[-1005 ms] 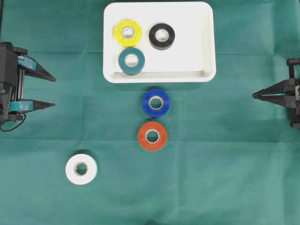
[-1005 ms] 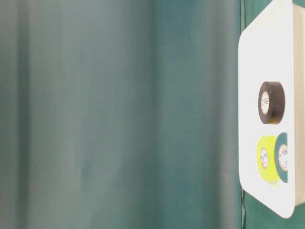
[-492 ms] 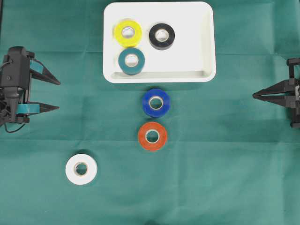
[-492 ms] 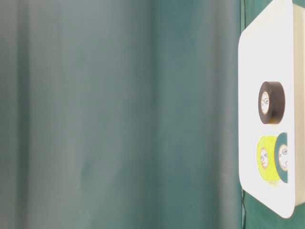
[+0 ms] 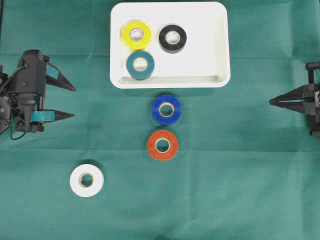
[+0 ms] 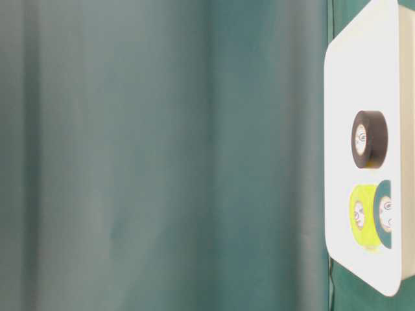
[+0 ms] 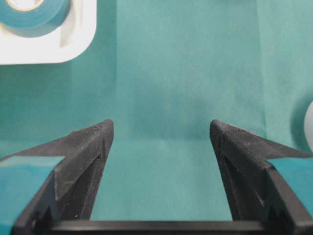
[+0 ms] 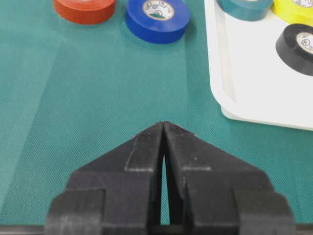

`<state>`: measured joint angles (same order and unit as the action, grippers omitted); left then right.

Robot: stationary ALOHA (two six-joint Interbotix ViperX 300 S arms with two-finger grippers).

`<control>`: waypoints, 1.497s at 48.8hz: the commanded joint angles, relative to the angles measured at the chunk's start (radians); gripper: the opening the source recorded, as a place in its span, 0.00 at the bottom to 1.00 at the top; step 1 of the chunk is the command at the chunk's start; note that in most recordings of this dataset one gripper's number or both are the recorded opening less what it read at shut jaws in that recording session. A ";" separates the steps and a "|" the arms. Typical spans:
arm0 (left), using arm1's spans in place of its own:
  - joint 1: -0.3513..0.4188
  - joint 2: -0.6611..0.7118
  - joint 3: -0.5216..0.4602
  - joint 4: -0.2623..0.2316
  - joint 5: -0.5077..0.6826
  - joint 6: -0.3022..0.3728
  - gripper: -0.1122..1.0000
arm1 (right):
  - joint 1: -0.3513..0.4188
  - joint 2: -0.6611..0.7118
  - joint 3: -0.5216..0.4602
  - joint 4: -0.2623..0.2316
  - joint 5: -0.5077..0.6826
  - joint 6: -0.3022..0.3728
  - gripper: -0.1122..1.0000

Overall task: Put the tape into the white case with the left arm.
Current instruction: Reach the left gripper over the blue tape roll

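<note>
Three rolls in the white case at far centre: yellow, black, teal. Three more out on the green counter: blue just near of the case, red beside it, white at near left. Left pincer at the left edge, spread wide, holding nothing. Right pincer at the right edge, tips pressed together, also holding nothing.

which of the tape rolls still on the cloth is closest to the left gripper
The white roll. It lies alone on the cloth below the open left gripper, while the blue roll and orange roll sit farther off, below the white case.
</note>
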<state>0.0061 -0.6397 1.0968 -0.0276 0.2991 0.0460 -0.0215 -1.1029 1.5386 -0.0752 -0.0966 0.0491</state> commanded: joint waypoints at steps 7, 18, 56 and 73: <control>-0.028 0.117 -0.104 -0.002 -0.011 -0.009 0.80 | -0.002 0.006 -0.009 0.000 -0.009 0.000 0.02; -0.043 0.276 -0.224 -0.003 -0.005 -0.058 0.80 | -0.002 0.006 -0.009 0.000 -0.009 0.000 0.02; -0.044 0.686 -0.635 -0.003 0.127 -0.176 0.80 | -0.002 0.006 -0.011 0.000 -0.009 0.000 0.02; -0.049 0.804 -0.772 -0.002 0.129 -0.252 0.80 | -0.002 0.006 -0.011 -0.002 -0.009 0.002 0.02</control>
<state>-0.0399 0.1626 0.3774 -0.0276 0.4310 -0.1825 -0.0215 -1.1029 1.5401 -0.0752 -0.0951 0.0491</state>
